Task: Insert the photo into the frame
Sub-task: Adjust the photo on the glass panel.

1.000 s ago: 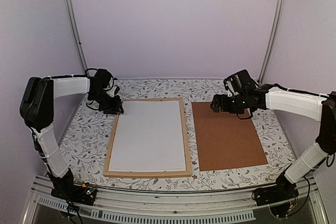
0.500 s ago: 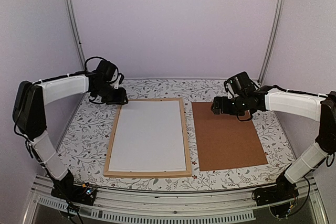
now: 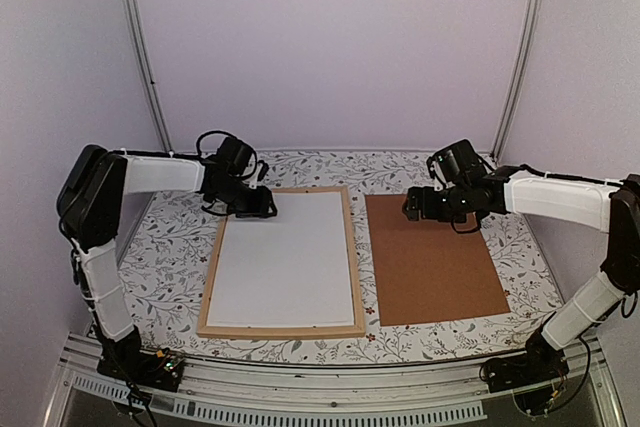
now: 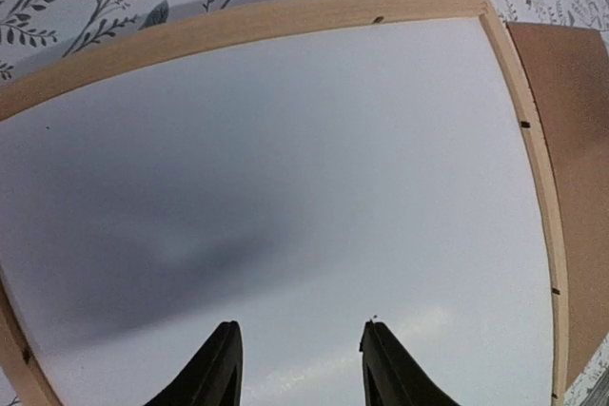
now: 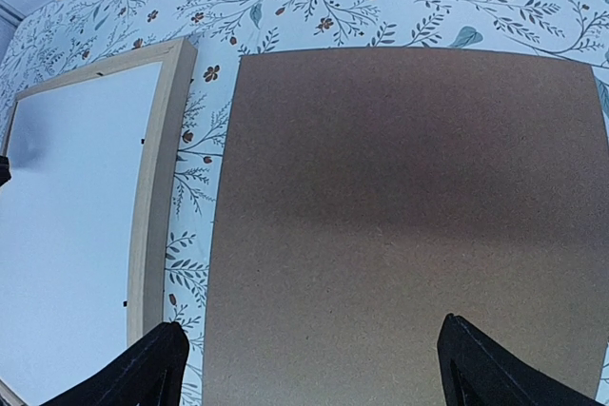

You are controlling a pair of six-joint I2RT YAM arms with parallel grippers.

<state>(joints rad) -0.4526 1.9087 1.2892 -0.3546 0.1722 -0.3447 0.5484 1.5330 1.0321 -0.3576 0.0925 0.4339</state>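
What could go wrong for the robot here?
The left gripper hangs open over the white sheet inside the frame; pressing down could crease it or nudge the frame crooked. The right gripper, open over the flat brown board, might just slide it instead of lifting it.

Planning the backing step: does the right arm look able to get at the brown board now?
Probably yes: its open end effector hovers over the far edge of the board, with nothing lying on it.
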